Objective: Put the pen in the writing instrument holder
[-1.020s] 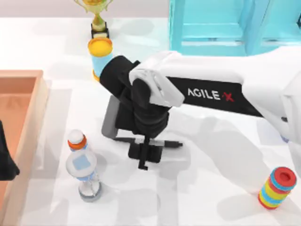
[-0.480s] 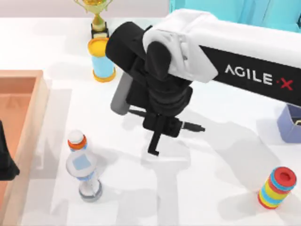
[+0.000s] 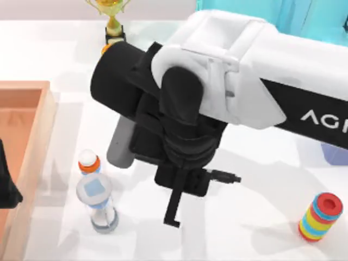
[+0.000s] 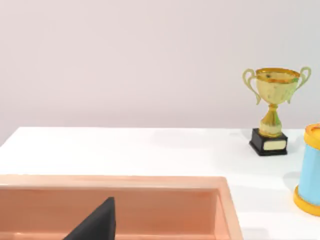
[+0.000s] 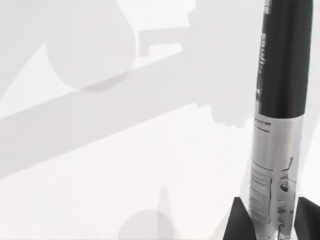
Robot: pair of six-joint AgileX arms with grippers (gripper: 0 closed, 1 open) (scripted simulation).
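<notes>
Squarely between right pincer (image 5: 267,222) fingers, pen (image 5: 277,125).

- I see the pen (image 3: 224,176) as a slim black tip poking out level from under my right arm, above the table's middle; up close (image 5: 277,120) it has a black barrel and silver-grey middle section.
- The slate-blue writing instrument holder (image 3: 336,154) peeks out at the table's right edge.

Brightness: even, bright, no glare.
Shadows: soft grey arm shadows on the white matte table (image 3: 261,217), falling toward 6 o'clock.
Focus: sharp; no edge distortion.
</notes>
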